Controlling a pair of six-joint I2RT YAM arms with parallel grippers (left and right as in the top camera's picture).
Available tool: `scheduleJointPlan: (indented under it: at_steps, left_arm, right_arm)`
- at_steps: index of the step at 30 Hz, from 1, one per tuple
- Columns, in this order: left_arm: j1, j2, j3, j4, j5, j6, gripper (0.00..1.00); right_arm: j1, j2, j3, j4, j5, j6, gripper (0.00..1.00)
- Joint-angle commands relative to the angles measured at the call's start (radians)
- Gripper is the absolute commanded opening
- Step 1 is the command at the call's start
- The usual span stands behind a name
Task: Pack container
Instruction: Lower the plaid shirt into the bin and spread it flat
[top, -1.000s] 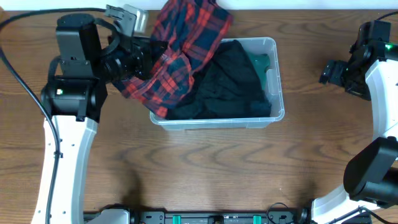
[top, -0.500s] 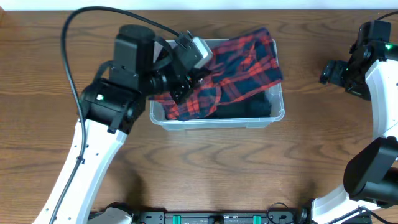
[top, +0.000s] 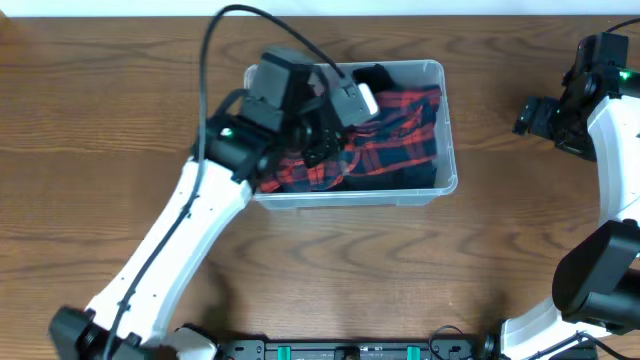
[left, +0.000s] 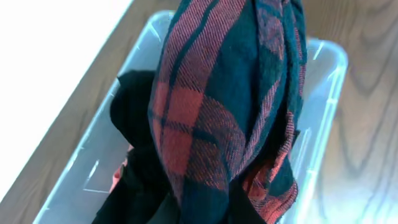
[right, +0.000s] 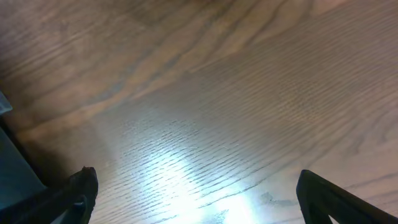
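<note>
The left gripper, jaws pinching the plaid shirt, hangs over the container on the table; the right gripper waits well apart, jaws spread. Better, I think, to press the cloth low inside the rim before release.

Table: brown wood with strong wavy grain, flat beneath my right hand and spreading well off to its left.
Light: pale glare on the boards just under that hand.
Backdrop: plain white strip past the table's far edge, ahead of my hand.
Near edge: black rail with small green parts, behind my hand.
</note>
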Motion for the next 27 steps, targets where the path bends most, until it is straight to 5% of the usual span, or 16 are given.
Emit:
scheduleJointPlan:
  at_steps: [1, 8, 10, 14, 27]
  left_arm:
    - [-0.017, 0.027, 0.014, 0.01, -0.044, 0.052, 0.06]
    - [-0.026, 0.051, 0.014, 0.011, -0.044, 0.054, 0.08]
    - [-0.026, 0.051, 0.014, 0.011, -0.044, 0.053, 0.5]
    - [-0.026, 0.051, 0.014, 0.022, -0.043, 0.035, 1.0]
    - [-0.026, 0.028, 0.014, 0.2, -0.038, -0.121, 0.98]
  right_arm:
    - [-0.002, 0.008, 0.002, -0.001, 0.0, 0.011, 0.99]
    - [-0.002, 0.008, 0.002, -0.001, 0.0, 0.011, 0.99]
    - [-0.001, 0.008, 0.002, -0.001, 0.0, 0.011, 0.99]
    - [-0.001, 0.008, 0.002, -0.001, 0.0, 0.011, 0.99]
    - [-0.001, 0.008, 0.002, -0.001, 0.0, 0.011, 0.99]
